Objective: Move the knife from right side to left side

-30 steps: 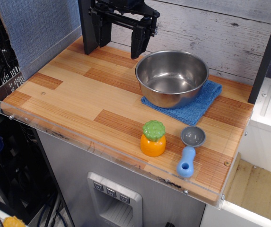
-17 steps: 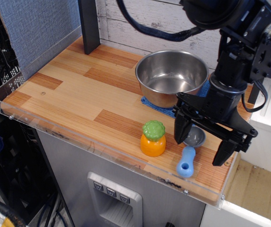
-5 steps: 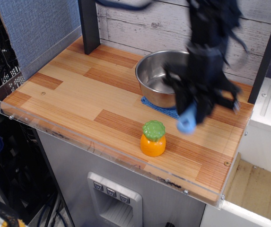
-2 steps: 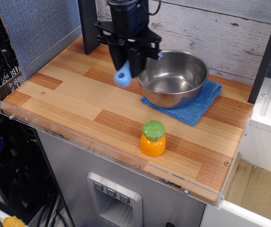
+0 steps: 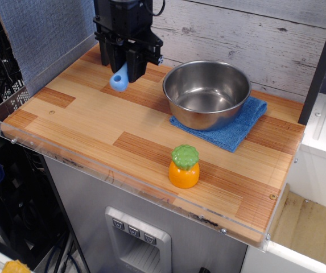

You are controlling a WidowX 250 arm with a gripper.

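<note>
My gripper (image 5: 125, 63) is at the back left of the wooden table (image 5: 89, 122), shut on the knife (image 5: 119, 79). Only the knife's light-blue handle with the hole at its end shows, hanging down below the fingers; the grey head is hidden between them. The knife is held above the tabletop, left of the steel bowl (image 5: 206, 92).
The steel bowl stands on a blue cloth (image 5: 238, 130) at the back right. An orange toy with a green top (image 5: 184, 166) stands near the front edge. A dark post (image 5: 106, 28) rises behind the gripper. A clear plastic lip (image 5: 94, 165) runs along the table's front.
The gripper picked the knife up from the front right, carried it across past the bowl, and has now moved further left and back with it.
</note>
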